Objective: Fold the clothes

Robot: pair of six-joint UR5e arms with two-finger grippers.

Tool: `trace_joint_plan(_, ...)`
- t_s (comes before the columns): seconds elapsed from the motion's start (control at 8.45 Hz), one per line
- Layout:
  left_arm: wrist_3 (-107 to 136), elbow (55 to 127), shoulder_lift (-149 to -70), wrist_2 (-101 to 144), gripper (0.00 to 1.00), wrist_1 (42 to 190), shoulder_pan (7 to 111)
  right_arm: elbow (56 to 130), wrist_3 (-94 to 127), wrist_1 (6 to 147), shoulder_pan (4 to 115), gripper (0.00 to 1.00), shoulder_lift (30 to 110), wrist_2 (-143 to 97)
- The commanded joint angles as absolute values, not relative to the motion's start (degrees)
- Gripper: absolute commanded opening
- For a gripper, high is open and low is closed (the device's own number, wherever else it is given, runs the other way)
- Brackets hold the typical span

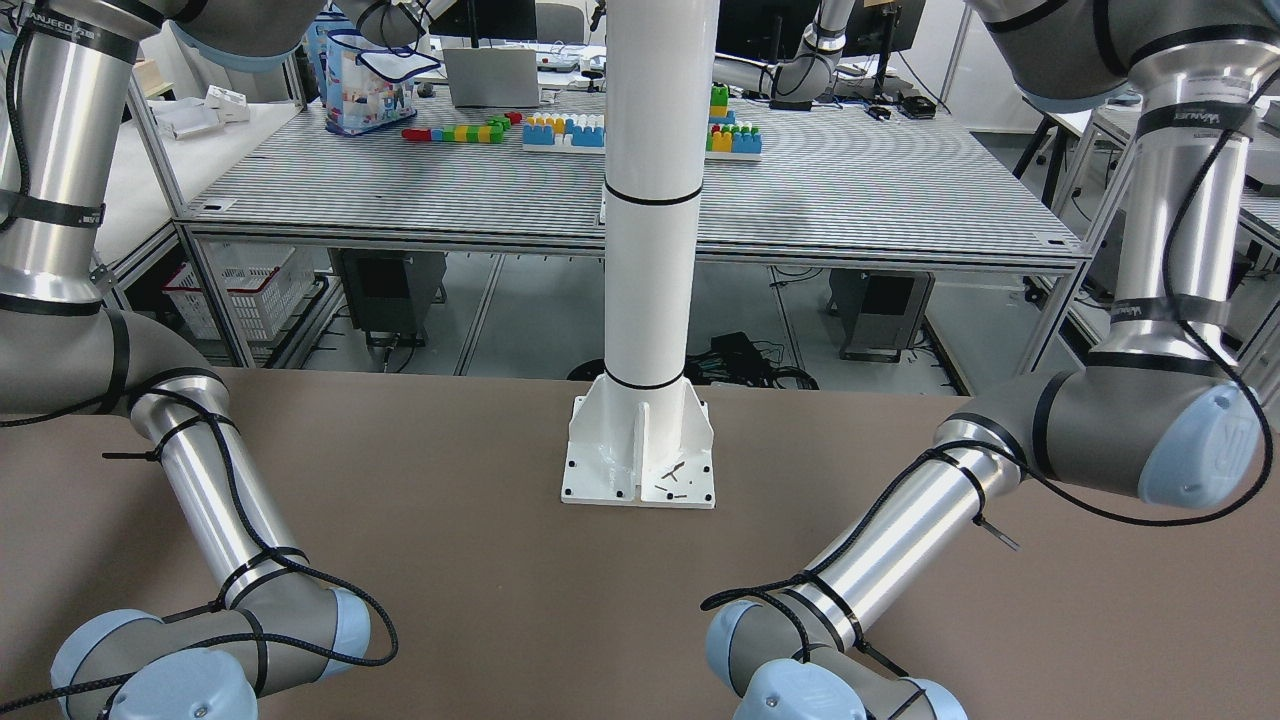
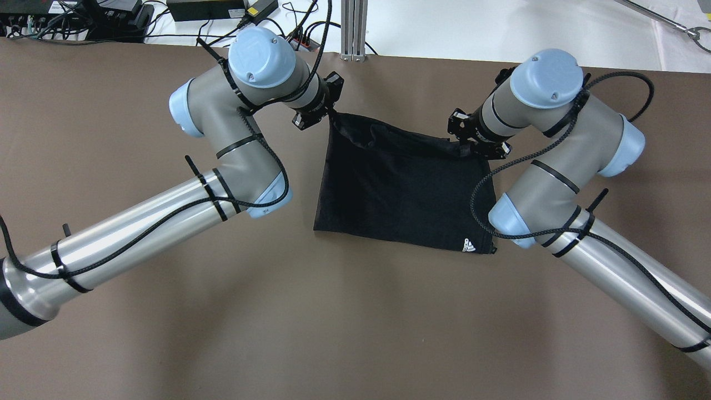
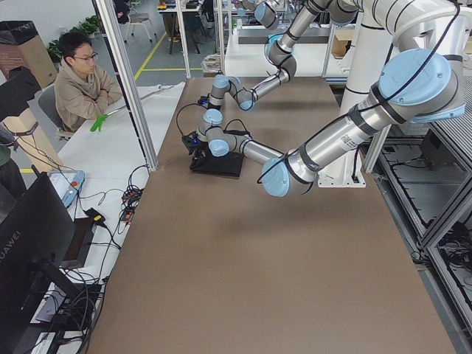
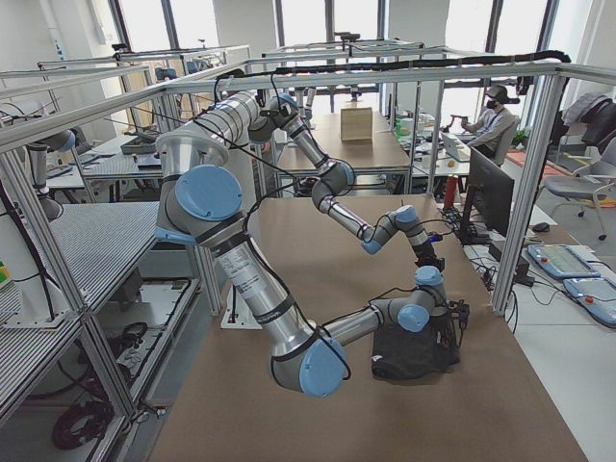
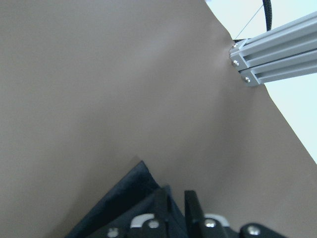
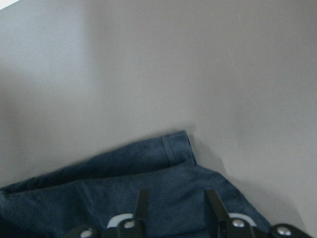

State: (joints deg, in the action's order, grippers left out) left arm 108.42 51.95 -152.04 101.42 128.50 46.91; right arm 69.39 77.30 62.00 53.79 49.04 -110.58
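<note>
The black cloth (image 2: 400, 189) lies mostly flat on the brown table (image 2: 355, 311), with a small white logo (image 2: 468, 245) at its near right corner and its far edge ruffled. My left gripper (image 2: 329, 114) is at the far left corner. In the left wrist view its fingers (image 5: 161, 203) stand slightly apart, opening on the cloth (image 5: 119, 203). My right gripper (image 2: 469, 147) is at the far right corner. In the right wrist view its fingers (image 6: 142, 201) stand apart, open, over the cloth (image 6: 148, 168). The cloth also shows small in the side views (image 3: 217, 164) (image 4: 414, 351).
The white pole's base plate (image 1: 638, 470) is bolted at the robot's side of the table. An aluminium post (image 2: 353, 28) and cables (image 2: 111, 16) lie past the far edge. A seated person (image 3: 81, 81) is beyond that edge. Both forearms (image 2: 139, 222) (image 2: 611, 266) span the table.
</note>
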Motion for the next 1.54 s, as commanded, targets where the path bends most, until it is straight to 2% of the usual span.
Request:
trace_joint_plan(0.0,107.0,50.9,-152.5,100.2,1.0,128.9,47.1,66.4,74.7,59.9,55.2,0.95,47.1,-110.5)
trace_joint_plan(0.35,96.7,52.2,-152.1,100.8,1.0,128.7,48.2,66.3,67.4,59.9,56.8,0.95,48.5,-110.5)
trace_joint_plan(0.47,87.7,56.1,-148.8,100.6,1.0,127.4,48.4,66.3,58.0,59.9,58.3,0.95,50.3,-110.5)
trace_joint_plan(0.71,72.2,65.2,-139.0,100.5,1.0,122.9,52.5,66.3,38.1,59.9,63.2,0.95,56.0,-110.5)
trace_joint_plan(0.95,48.2,75.3,-124.9,100.1,1.0,122.8,56.8,66.3,26.3,59.9,69.4,0.95,61.5,-109.5)
trace_joint_plan(1.18,28.8,80.3,-112.6,100.0,1.0,123.1,65.0,66.4,12.0,59.2,76.3,0.95,66.2,-107.1)
trace_joint_plan(1.42,12.2,80.8,-103.4,100.4,1.0,128.7,72.7,66.4,2.4,58.5,81.9,0.95,69.0,-105.9)
